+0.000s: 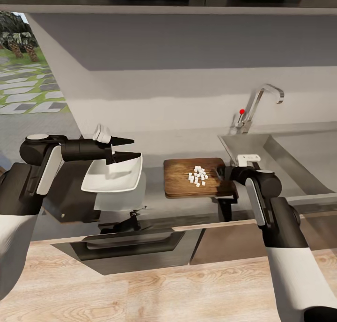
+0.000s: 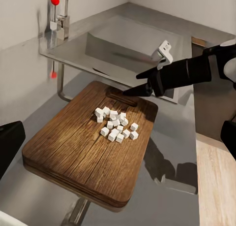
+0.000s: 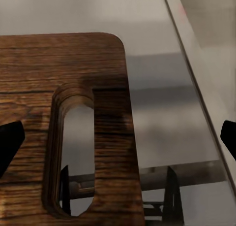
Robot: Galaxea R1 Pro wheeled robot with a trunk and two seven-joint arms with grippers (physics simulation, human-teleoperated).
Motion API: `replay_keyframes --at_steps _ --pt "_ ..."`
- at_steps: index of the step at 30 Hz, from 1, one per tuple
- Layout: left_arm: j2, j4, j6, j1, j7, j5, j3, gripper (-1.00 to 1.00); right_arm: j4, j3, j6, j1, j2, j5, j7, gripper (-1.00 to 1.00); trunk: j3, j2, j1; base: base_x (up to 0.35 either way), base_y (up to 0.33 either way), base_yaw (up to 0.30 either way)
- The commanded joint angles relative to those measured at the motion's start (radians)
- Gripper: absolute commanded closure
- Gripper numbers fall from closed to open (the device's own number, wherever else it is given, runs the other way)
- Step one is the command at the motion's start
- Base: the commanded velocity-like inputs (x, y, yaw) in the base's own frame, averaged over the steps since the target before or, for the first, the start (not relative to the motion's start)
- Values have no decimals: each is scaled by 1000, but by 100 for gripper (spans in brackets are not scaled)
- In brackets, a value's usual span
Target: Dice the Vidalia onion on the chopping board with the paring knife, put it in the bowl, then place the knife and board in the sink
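Note:
The brown chopping board (image 1: 180, 181) lies on the grey countertop (image 1: 154, 146), left of the sink (image 1: 281, 151). A small heap of white diced onion (image 1: 198, 176) sits on it, also seen as diced onion (image 2: 116, 125) on the chopping board (image 2: 73, 152). My right gripper (image 1: 221, 172) is open at the board's handle-slot end, its fingertips (image 3: 10, 140) standing wide apart just above the slot of the chopping board (image 3: 105, 117). The right gripper (image 2: 140, 83) hovers low over that edge. My left gripper (image 1: 135, 148) is open over the far rim of the white bowl (image 1: 110, 177). The paring knife is out of view.
A chrome tap (image 1: 256, 106) with a red knob (image 1: 242, 111) stands behind the sink (image 2: 123, 44). Dark wall cabinets hang overhead, and dark cabinets with a pale wooden floor (image 1: 164, 289) lie below the counter's front edge. A window with greenery is at the far left.

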Motion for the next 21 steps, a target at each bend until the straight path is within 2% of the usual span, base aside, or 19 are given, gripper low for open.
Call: replay_keyframes --at_steps 1,21 --pt "1 0 7 -1 1 6 -2 -100 0 1 4 0 -1 -6 -3 -100 -1 -1 0 0 0 0" --pt "1 1 7 -1 1 6 -2 -100 38 -3 3 3 -7 -5 -2 -100 -1 -1 0 0 0 0"
